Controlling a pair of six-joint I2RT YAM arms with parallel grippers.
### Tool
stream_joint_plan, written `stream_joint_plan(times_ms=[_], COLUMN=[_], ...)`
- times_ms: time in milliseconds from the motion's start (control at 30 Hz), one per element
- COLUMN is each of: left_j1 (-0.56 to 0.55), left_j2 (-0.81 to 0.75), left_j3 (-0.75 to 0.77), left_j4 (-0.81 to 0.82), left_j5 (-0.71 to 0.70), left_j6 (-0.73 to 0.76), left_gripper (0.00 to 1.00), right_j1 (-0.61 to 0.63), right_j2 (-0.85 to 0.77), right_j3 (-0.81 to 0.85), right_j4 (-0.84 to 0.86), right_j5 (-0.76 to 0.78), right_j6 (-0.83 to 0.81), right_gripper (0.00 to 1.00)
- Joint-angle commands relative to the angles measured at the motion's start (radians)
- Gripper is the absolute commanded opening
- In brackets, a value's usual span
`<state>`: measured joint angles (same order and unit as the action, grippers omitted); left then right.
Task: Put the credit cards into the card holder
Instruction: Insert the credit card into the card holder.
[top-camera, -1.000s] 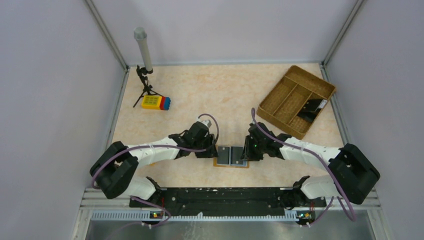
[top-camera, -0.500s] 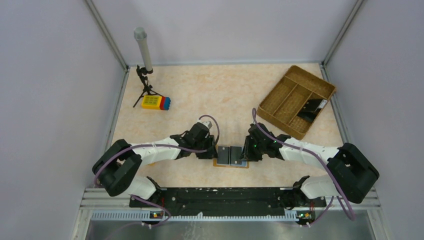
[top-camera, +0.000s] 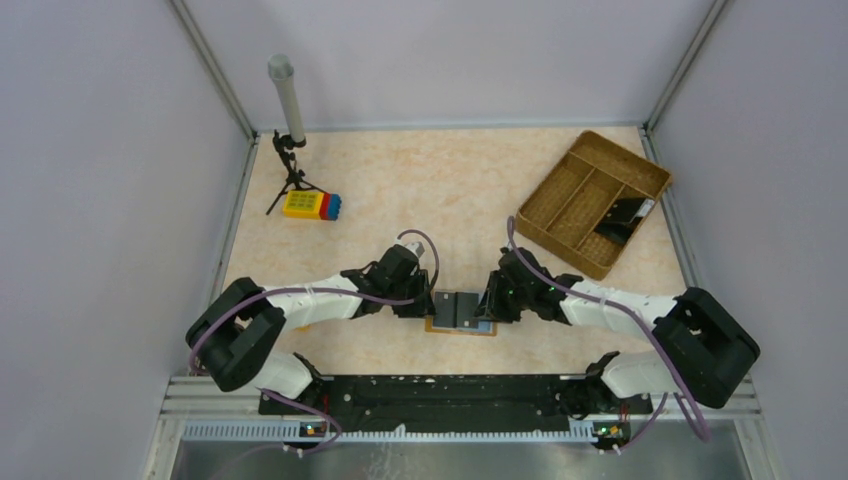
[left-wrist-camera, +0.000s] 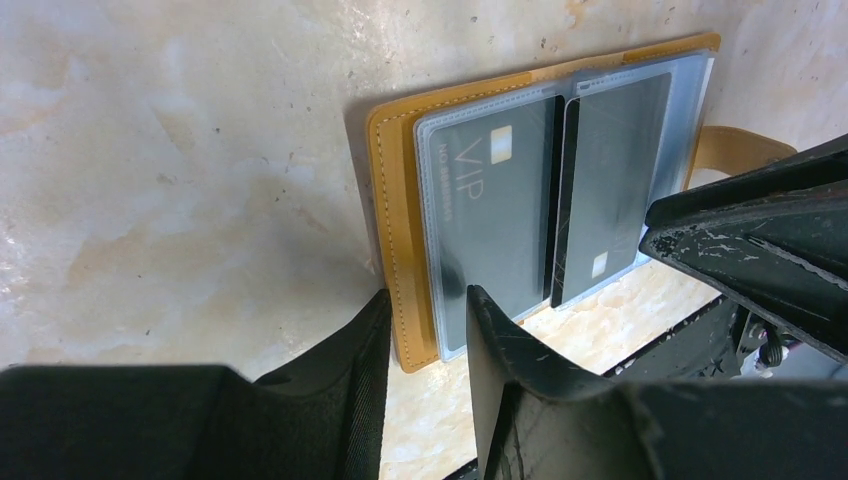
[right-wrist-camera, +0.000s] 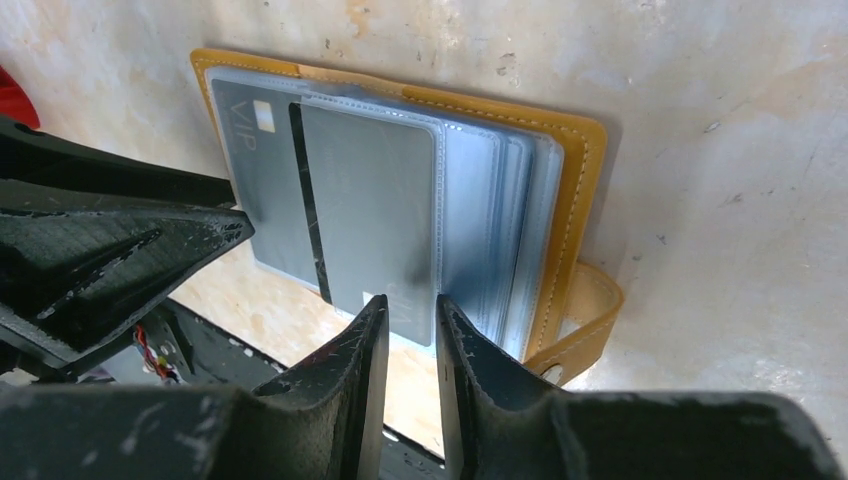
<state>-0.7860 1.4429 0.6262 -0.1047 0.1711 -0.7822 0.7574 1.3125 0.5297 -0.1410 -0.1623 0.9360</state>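
The orange-tan card holder (top-camera: 436, 325) lies open on the table between my grippers. A dark grey VIP card (left-wrist-camera: 495, 215) sits in its left clear sleeve. A second dark card with a black stripe (right-wrist-camera: 370, 215) lies in the sleeve beside it, and its near edge pokes out. My left gripper (left-wrist-camera: 428, 300) is a little open, with its tips over the holder's left leather edge (left-wrist-camera: 395, 220). My right gripper (right-wrist-camera: 412, 305) is open by a narrow gap, with its tips at the striped card's near edge. Bluish clear sleeves (right-wrist-camera: 500, 220) are stacked on the right half.
A brown woven tray (top-camera: 560, 195) stands at the back right with a black card (top-camera: 622, 215) in one compartment. A yellow-red-blue toy block (top-camera: 311, 205) and a small tripod with a grey post (top-camera: 288, 130) stand at the back left. The holder's strap (right-wrist-camera: 590, 320) sticks out to the right.
Both grippers have edged slightly inward along the holder. The holder has barely shifted, but the second dark card has slid left, up against the VIP card.
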Motion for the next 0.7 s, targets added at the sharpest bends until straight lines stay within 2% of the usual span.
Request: stream_joint_plan(times_ms=[0, 300, 500, 667], left_j1=[0.002, 0.001, 0.001, 0.002], left_j2=[0.015, 0.018, 0.018, 0.021], left_j3=[-0.011, -0.008, -0.01, -0.009], left_j4=[0.033, 0.036, 0.036, 0.036], left_j5=[0.011, 0.016, 0.014, 0.014], left_j6=[0.001, 0.002, 0.001, 0.001], left_gripper=[0.35, 0.34, 0.34, 0.34], right_j1=[0.011, 0.012, 0.011, 0.01], right_j2=[-0.05, -0.076, -0.088, -0.089], right_j3=[-0.009, -0.002, 0.05, 0.042], right_j4=[0.055, 0.073, -0.166, -0.192], right_j5=[-0.005, -0.011, 0.155, 0.193], right_j6=[0.012, 0.006, -0.009, -0.001], right_gripper=[0.24, 0.23, 0.25, 0.25])
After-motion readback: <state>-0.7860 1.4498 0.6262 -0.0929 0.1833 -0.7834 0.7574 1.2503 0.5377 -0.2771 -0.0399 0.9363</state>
